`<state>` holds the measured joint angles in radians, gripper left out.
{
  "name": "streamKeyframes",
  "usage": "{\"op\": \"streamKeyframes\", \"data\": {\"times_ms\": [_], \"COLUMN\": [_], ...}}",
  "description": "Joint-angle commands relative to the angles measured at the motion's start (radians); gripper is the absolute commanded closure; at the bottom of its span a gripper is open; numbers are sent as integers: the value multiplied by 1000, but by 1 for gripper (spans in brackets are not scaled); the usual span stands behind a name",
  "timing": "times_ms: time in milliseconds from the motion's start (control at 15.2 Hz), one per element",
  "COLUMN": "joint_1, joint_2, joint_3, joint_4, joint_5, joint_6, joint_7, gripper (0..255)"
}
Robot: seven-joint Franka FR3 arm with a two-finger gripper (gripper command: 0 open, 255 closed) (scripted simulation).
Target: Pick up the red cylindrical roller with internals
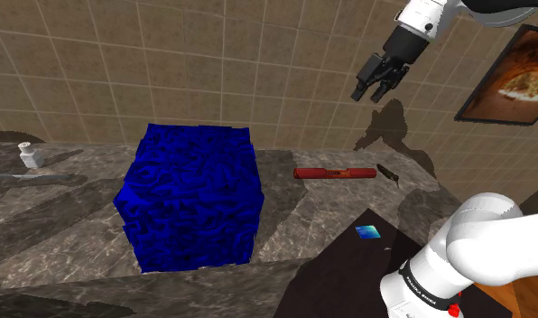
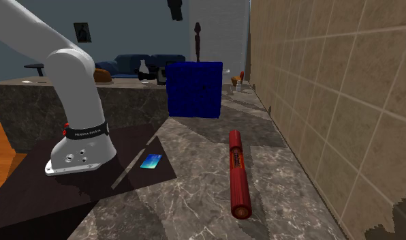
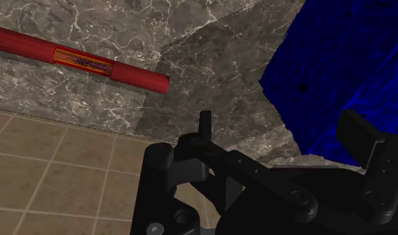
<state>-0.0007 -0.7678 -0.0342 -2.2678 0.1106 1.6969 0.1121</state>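
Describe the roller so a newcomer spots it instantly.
Find the big blue cube on the stone counter. Right of it in the shoulder view, the roller lies flat along the tiled wall's foot. It is a long red rod with an orange middle band, unlike the flat blue card nearby.

Your white Franka arm with dark joints (image 1: pixel 470 239) starts at the shoulder view's lower right, where a thick rounded link curves up from a black band at its base. The forearm comes in at that view's top right corner, slanting down and to the left. At its end your all-black two-finger gripper (image 1: pixel 369 94) hangs in the air, tilted, fingertips lowest. In the wrist view its two black fingers (image 3: pixel 359 137) stand well apart with nothing clasped between them. In the second exterior view the lowest link stands upright.
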Motion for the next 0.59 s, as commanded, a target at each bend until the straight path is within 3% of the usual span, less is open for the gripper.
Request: {"op": "streamKeyframes", "data": {"times_ms": [0,528], "joint_1": [0,17], "joint_2": [0,9], "joint_3": [0,-142], "joint_4": [0,-191], "joint_5": [0,-89], "joint_6": [0,141], "joint_7": [0,-301], "gripper": [0,0]}}
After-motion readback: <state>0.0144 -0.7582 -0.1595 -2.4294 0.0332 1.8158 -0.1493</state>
